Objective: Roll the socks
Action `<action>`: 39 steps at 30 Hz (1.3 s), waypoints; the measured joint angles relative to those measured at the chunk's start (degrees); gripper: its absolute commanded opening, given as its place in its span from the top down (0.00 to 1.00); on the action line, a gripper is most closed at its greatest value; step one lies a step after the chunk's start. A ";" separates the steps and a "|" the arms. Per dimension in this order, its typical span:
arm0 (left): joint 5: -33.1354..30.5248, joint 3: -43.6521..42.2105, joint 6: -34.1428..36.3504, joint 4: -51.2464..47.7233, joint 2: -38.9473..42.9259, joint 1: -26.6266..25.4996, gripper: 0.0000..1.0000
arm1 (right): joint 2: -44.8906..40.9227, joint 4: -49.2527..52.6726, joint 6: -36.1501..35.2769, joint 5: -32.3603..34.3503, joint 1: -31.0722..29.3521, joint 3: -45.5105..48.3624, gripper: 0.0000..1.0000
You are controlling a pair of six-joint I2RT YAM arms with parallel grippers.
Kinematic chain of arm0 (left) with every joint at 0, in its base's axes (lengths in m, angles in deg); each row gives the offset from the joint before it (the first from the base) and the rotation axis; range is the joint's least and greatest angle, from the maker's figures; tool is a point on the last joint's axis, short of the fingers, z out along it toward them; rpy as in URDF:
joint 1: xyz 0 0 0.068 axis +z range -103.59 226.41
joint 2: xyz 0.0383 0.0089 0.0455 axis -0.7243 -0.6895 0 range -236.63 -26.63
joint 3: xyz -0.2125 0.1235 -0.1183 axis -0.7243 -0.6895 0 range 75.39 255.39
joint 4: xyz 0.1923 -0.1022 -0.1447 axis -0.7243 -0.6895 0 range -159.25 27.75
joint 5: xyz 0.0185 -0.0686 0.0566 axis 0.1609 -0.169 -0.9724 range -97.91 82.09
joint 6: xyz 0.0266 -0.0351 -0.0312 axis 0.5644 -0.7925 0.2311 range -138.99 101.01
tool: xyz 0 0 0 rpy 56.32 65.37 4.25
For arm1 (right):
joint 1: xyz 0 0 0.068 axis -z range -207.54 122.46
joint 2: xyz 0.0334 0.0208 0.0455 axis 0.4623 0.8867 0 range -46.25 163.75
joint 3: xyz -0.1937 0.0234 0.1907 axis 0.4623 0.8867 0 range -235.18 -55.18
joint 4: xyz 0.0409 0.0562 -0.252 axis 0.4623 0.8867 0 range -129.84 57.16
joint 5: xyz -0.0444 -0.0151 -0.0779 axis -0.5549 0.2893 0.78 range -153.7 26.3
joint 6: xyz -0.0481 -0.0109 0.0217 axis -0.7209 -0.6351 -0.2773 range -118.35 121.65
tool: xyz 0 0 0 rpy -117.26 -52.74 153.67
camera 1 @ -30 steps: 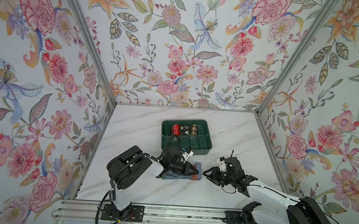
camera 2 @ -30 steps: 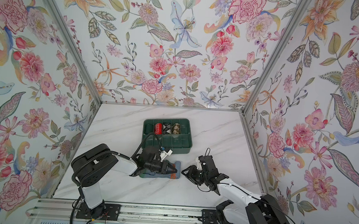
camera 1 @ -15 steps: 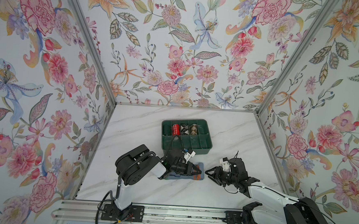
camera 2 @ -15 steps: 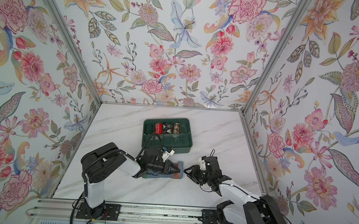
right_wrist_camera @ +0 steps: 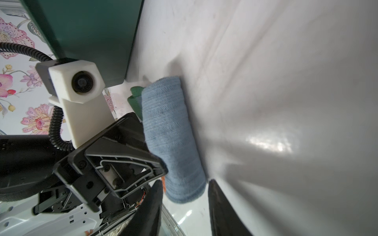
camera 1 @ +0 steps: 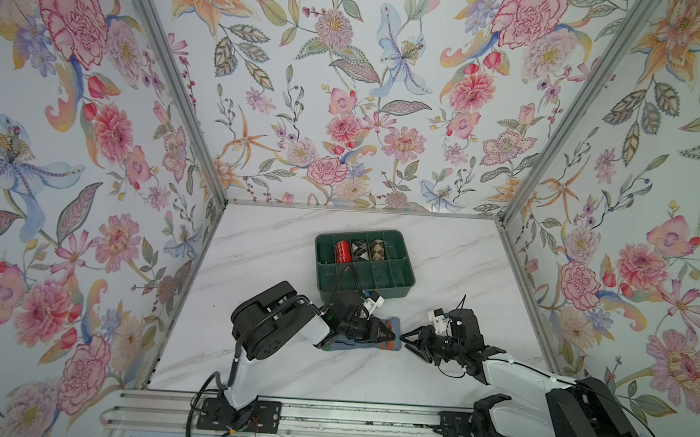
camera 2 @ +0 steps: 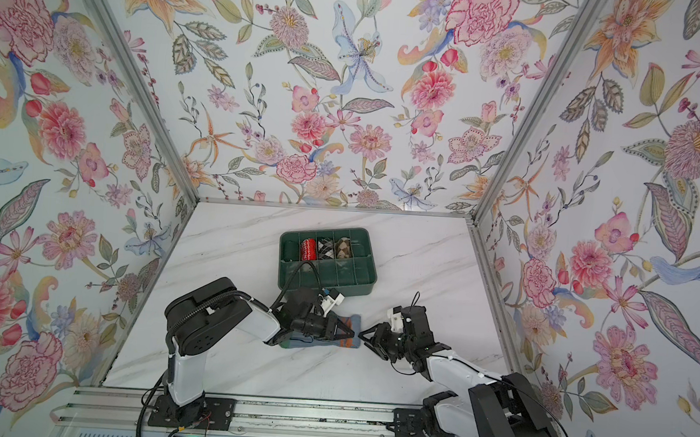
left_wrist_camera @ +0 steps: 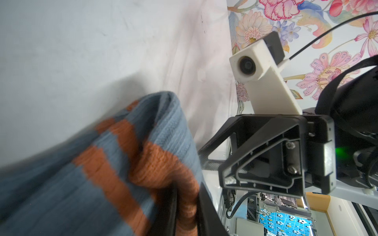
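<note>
Left gripper (camera 1: 391,337) is clamped on the socks (camera 1: 396,327), looks like by the orange cuff (they're stretched out on the table (camera 1: 279,265), just that end folded over). Right gripper (camera 1: 404,342) sits just beside them, jaws apart.

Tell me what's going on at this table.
The left gripper is clamped on the orange-striped end of the grey-blue socks, which lie partly folded on the table in front of the green tray. The right gripper hovers open beside them. Three rolled bundles sit in the tray.

Green tray (camera 1: 394,289) on marble table (camera 1: 272,244) holds three sock bundles (camera 1: 358,251), perhaps four.
</note>
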 measured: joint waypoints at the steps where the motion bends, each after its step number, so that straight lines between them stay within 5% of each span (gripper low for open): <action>1: -0.39 0.35 0.28 -0.81 0.00 -0.09 0.79 | 0.07 -0.02 -0.13 0.02 0.07 0.00 0.61; 31: -3.06 9.22 9.09 -21.05 0.92 -1.25 0.79 | 8.92 -7.21 -2.80 0.94 -0.24 -1.53 0.65; 39: -3.61 9.18 9.40 -22.01 1.25 -1.25 0.80 | 12.20 -10.93 -2.82 0.46 -0.76 -2.01 0.73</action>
